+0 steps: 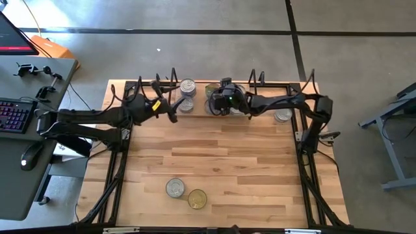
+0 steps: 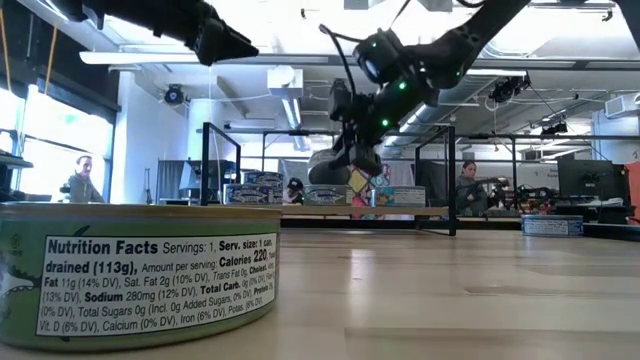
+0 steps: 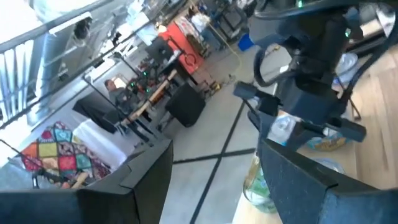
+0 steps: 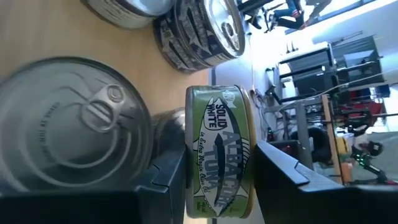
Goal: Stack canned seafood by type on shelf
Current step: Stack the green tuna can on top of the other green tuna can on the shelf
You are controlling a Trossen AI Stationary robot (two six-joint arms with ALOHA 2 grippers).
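The left gripper [image 3: 211, 186] stands partly open, aimed past the tabletop [image 3: 379, 93] edge at grey floor [image 3: 211, 134]. The right gripper [image 3: 298, 134] hangs ahead, a tin [image 3: 283, 129] between its fingers. Cluttered desks [image 3: 149, 81] lie beyond.

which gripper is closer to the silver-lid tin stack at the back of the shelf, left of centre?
Left. The left gripper hangs just left of that silver-lid stack; the right gripper, holding a green tuna tin, sits farther off to its right.

Robotics lab or open workshop hall. Bare concrete floor [image 1: 195, 26] with black tape lines. Side desk with a backlit keyboard [image 1: 13, 116] and mouse [image 1: 28, 156]. Exposed ceiling ducts [image 2: 290, 105] overhead. Seated people at workstations with monitors [image 2: 585, 180] beyond the wooden surface [image 1: 214, 162].
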